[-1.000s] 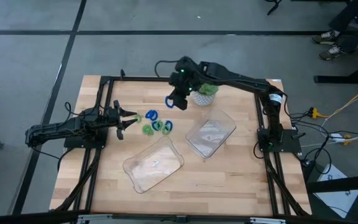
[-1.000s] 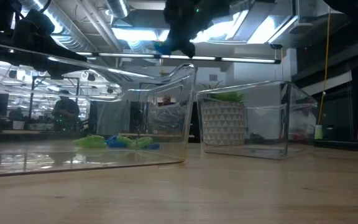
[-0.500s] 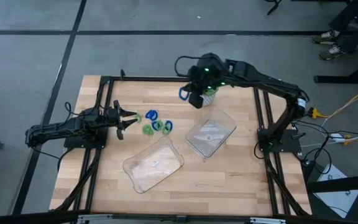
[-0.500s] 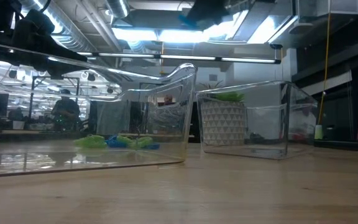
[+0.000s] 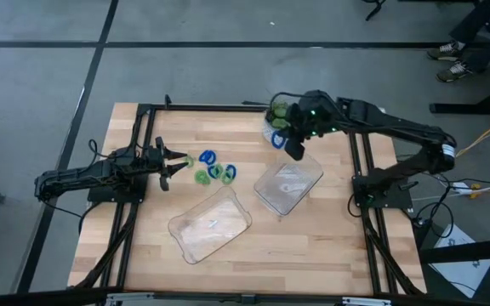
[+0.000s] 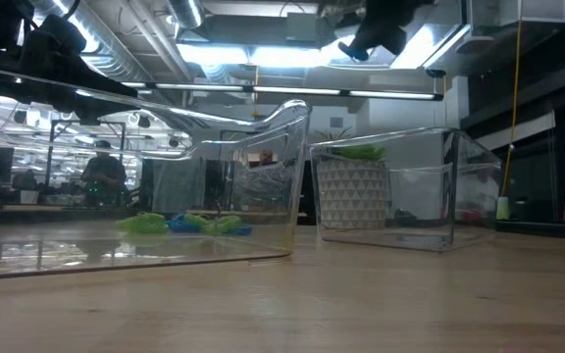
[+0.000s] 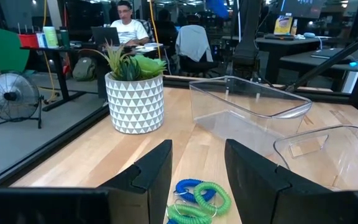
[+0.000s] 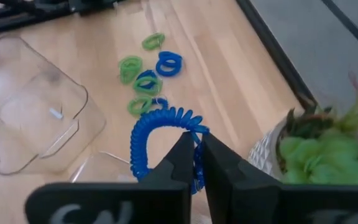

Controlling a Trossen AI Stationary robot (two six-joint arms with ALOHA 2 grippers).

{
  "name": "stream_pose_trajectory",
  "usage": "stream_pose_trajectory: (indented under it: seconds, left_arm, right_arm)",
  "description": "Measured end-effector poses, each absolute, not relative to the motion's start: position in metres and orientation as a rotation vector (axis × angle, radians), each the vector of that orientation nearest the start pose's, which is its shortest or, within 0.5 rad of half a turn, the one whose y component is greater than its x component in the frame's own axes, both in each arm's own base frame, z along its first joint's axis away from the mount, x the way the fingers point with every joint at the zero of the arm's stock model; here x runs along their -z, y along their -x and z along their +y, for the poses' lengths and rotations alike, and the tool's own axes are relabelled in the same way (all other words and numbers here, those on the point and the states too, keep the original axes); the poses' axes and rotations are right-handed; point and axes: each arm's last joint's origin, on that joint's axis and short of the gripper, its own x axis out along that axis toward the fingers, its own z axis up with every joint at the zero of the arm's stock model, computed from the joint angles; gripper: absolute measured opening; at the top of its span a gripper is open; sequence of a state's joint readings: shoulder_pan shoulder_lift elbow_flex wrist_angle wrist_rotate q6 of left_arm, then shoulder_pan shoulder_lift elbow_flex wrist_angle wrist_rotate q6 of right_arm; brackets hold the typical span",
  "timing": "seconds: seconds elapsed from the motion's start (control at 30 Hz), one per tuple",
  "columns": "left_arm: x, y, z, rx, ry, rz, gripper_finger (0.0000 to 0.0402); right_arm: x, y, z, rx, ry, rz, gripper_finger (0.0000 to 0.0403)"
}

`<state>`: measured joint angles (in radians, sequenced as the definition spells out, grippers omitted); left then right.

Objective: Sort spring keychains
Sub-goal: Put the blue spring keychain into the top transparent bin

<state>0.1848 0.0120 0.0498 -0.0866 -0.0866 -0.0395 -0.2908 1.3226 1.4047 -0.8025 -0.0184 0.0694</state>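
R gripper (image 5: 289,144) hangs high above the table (image 5: 313,229), by the potted plant (image 5: 281,115) and over the far edge of the right clear tray (image 5: 288,184). Its jaws are clamped on a blue spring keychain (image 8: 160,140); in the R wrist view the coil loops out to one side of the fingertips, pinched where the two dark fingers (image 8: 182,155) meet. In the high view the blue loop (image 5: 276,140) shows just beside the gripper, on the plant side.

Around it: plant in a white pot w/ triangle pattern (image 7: 135,102) stands just behind the jaws' line; the tray lies below and slightly fwd of them. Second clear tray (image 5: 210,223) lies nearer the table's front, well apart from the R jaws. No labels or writing legible on trays or pot.

L gripper (image 5: 173,163) waits low at the table's left side, jaws apart, pointing at the loose pile of spring keychains (image 5: 214,169). In the L wrist view a blue coil (image 7: 186,187) and a green coil (image 7: 211,196) lie just ahead of and between the open fingers (image 7: 152,174); nothing blocks the way to them.

Low view: R gripper (image 6: 375,29) is up near the ceiling lights, above the trays; green and blue coils (image 6: 186,224) show through the tray wall. A person (image 7: 125,25) sits at a desk in the room beyond; another person (image 6: 100,172) is far off.
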Motion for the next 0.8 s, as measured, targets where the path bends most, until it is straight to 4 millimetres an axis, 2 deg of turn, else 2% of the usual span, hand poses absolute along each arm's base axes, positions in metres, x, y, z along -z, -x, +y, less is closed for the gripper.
stream_pose_trajectory:
  seconds: [0.2,0.37,0.53,0.8]
  left_arm:
    - [-0.171,-0.093,0.02,-0.272,0.042,0.043,0.0143]
    - [-0.171,-0.093,0.02,-0.272,0.041,0.043,0.0143]
    - [-0.171,-0.093,0.02,-0.272,0.041,0.043,0.0143]
    - [-0.171,-0.093,0.02,-0.272,0.042,0.043,0.0143]
  right_arm:
    - [-0.349,-0.25,-0.074,0.305,-0.26,0.707,0.0019]
    - [-0.334,-0.251,-0.071,0.24,-0.298,0.731,0.002]
    - [-0.334,-0.256,-0.064,0.175,-0.254,0.706,0.0019]
    - [-0.337,-0.258,-0.063,0.186,-0.2,0.68,0.0018]
